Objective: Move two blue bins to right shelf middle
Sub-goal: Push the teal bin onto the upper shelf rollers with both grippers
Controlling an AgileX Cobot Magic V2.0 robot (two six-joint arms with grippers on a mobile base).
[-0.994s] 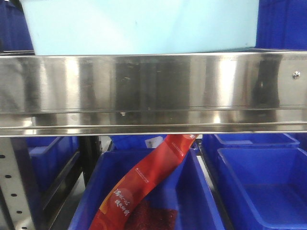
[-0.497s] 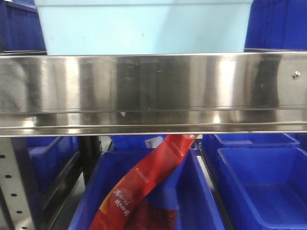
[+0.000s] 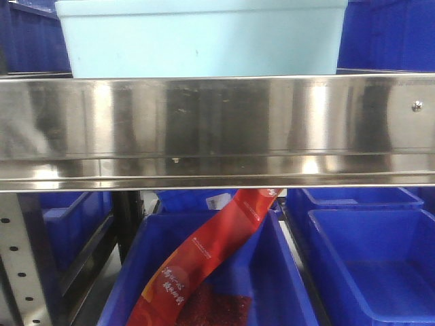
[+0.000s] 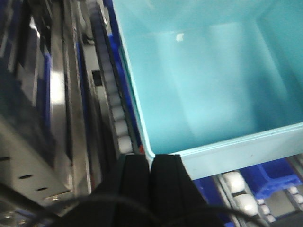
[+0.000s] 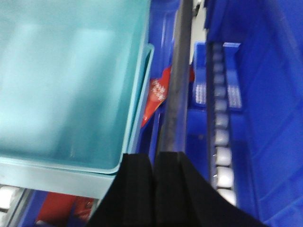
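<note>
Pale aqua bin [image 3: 200,44]: sat on the steel tier, behind the front rail [image 3: 217,129], roughly centred in the front view; its lower wall was hidden by the rail.
Bin interior: appeared empty in both wrist views, smooth-walled with a thickened rim.
Left gripper [image 4: 150,170]: black fingers lay pressed together with only a thin seam between them, at the bin's near left corner; the rim met the fingertips there, but whether any plastic was pinched could not be told.
Left rollers [image 4: 116,113]: a white roller track ran just beside the bin's left wall.
Right gripper [image 5: 154,177]: fingers drawn close with a narrow slit between them, at the bin's near right corner; a grip on the rim could not be confirmed.
Steel bar [image 5: 175,80]: ran just right of the bin in the right wrist view, with a red packet [image 5: 156,94] visible below the gap.
Dark blue bins [image 3: 370,261]: stood on the tier beneath, one holding the red packet [image 3: 204,261]; these were not task items.
Second aqua bin: not visible in any view.
Step in hand: judged to be the placing of one aqua bin on the middle tier, both grippers at its near edge.
Next move: likely called for seating the bin fully on the rollers, then drawing both grippers clear of the rim without dragging it.
</note>
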